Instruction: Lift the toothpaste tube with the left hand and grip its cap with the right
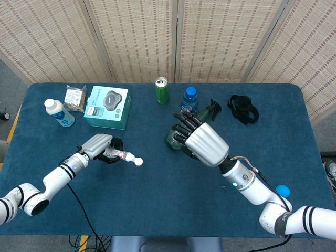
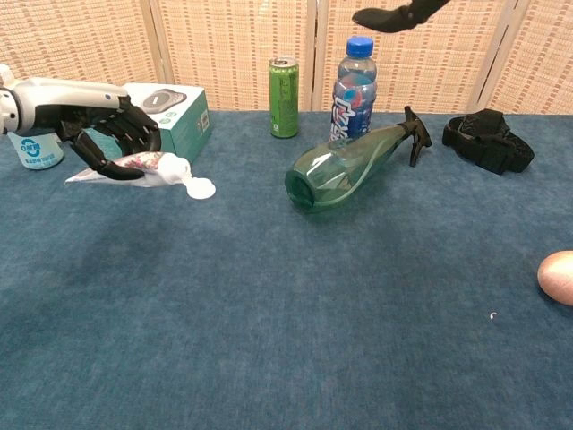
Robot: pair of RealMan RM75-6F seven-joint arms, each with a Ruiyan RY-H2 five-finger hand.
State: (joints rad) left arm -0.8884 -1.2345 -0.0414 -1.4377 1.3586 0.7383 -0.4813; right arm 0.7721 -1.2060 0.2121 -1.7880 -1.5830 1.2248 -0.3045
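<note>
— So, where did your left hand (image 1: 97, 145) have the toothpaste tube (image 2: 143, 167)?

— Low over the blue table (image 2: 286, 305), fingers curled around its white, pink-printed body, round white cap (image 2: 202, 188) pointing right.

— And your right hand (image 1: 202, 143)?

— Raised apart, fingers spread, holding nothing.

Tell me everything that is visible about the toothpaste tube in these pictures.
The toothpaste tube is white with pinkish print and looks like soft plastic, with a flat crimped tail and a round white cap. It lies low, almost level, at the left of the blue table, cap pointing towards the middle. The left hand holds its body, fingers curled around it. Nothing touches the cap; the right hand is apart.
</note>
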